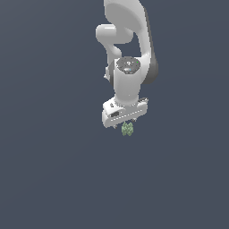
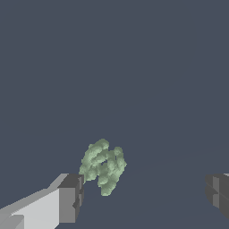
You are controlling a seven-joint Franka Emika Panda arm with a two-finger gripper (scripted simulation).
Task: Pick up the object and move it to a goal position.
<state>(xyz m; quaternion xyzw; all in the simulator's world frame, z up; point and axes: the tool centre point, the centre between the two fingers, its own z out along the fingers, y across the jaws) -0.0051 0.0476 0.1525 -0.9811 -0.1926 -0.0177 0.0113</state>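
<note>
The object (image 1: pixel 127 129) is a small lumpy cluster, mottled pale and dull green, lying on the flat dark grey surface. In the exterior view it shows just under the white gripper (image 1: pixel 124 121), partly hidden by the hand. In the wrist view the object (image 2: pixel 103 165) lies between the two dark fingertips, close to one fingertip (image 2: pixel 71 197) and far from the other fingertip (image 2: pixel 218 194). The gripper (image 2: pixel 144 196) is open wide and holds nothing. I cannot tell whether the near fingertip touches the object.
The white arm (image 1: pixel 127 49) reaches down from the top of the exterior view. The dark grey surface (image 1: pixel 53 170) is plain all around, with no other objects or edges in view.
</note>
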